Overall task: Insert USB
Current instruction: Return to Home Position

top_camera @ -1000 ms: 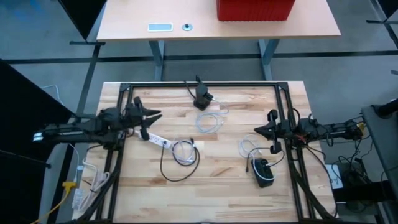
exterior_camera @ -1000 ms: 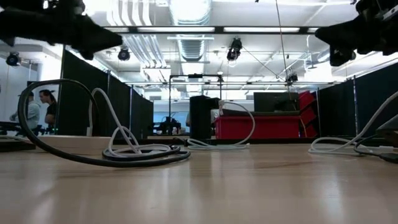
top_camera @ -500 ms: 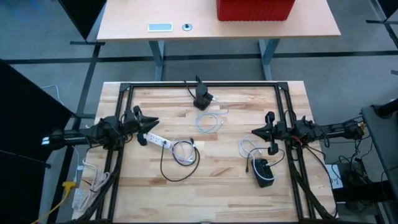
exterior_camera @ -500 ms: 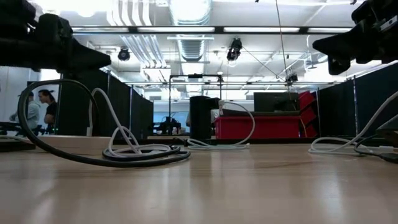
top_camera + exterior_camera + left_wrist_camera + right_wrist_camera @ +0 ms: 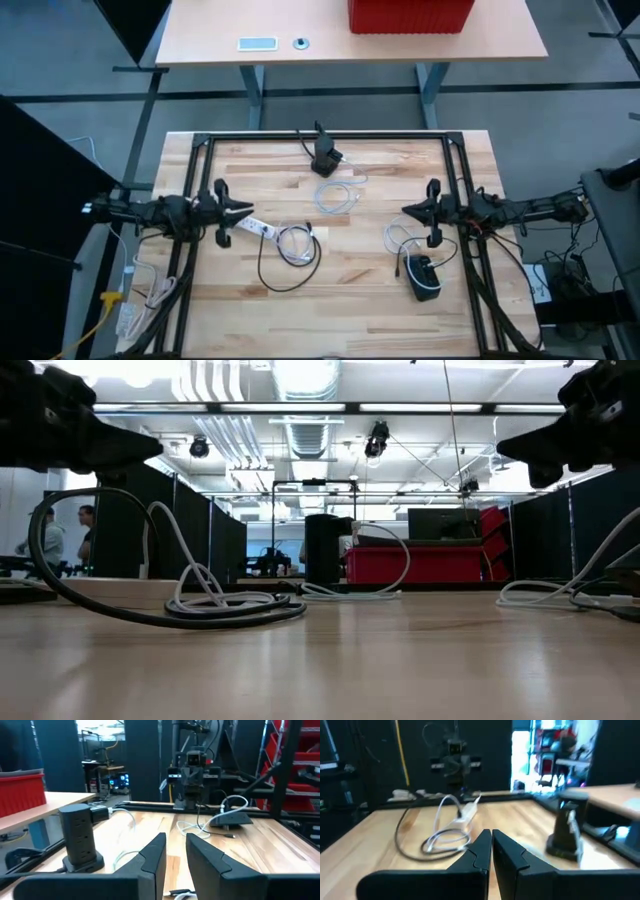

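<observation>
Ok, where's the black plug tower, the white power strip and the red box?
black plug tower [image 5: 80, 836], left wrist view, middle of its upright body.
white power strip [image 5: 256, 226], high view, middle of its length.
red box [image 5: 410, 15], high view, its top.

Left end effector [image 5: 248, 208] held level, pointing inward, its forearm stretched straight back behind it; fingers [image 5: 155, 855] parted by a narrow gap. Right end effector [image 5: 406, 210] faces it from well apart, likewise level, arm extended behind; its fingers [image 5: 475, 852] pressed together, tips touching. Both hang high in low view
</observation>
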Action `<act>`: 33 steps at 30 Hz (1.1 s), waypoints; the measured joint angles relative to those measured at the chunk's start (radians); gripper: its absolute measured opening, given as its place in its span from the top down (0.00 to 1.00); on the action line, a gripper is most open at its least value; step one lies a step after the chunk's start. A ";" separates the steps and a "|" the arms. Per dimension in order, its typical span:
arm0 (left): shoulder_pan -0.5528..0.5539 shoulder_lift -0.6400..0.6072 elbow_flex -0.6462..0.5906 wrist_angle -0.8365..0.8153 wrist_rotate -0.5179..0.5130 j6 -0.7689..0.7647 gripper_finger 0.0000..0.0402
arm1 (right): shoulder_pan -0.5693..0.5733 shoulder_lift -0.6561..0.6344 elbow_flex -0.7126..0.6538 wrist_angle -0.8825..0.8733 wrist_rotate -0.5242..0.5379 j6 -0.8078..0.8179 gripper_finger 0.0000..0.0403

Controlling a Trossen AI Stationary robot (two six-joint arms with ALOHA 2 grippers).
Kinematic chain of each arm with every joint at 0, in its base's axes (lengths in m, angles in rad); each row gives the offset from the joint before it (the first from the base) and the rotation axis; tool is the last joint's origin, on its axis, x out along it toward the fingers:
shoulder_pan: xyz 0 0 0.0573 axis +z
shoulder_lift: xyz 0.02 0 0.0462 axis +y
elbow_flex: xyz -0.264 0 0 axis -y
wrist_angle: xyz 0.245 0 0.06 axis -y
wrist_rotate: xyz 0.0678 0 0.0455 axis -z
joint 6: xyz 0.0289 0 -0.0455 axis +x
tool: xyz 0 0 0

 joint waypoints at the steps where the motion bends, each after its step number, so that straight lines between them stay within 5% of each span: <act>1: 0.002 0.000 0.000 0.000 0.000 -0.001 0.84 | 0.000 -0.010 0.000 -0.004 0.002 -0.006 1.00; 10: 0.015 0.001 0.000 -0.001 0.010 -0.001 0.85 | 0.002 -0.113 0.043 -0.227 -0.042 0.030 1.00; 20: 0.170 0.014 -0.001 0.020 0.195 -0.041 0.99 | 0.002 -0.112 -0.015 -0.083 -0.062 -0.047 1.00; 27: 0.282 0.030 -0.001 0.011 0.350 -0.055 1.00 | 0.002 -0.109 -0.015 -0.084 -0.069 -0.032 1.00; 33: 0.291 0.028 -0.001 0.011 0.368 -0.129 1.00 | 0.002 -0.081 -0.015 -0.085 -0.073 -0.032 1.00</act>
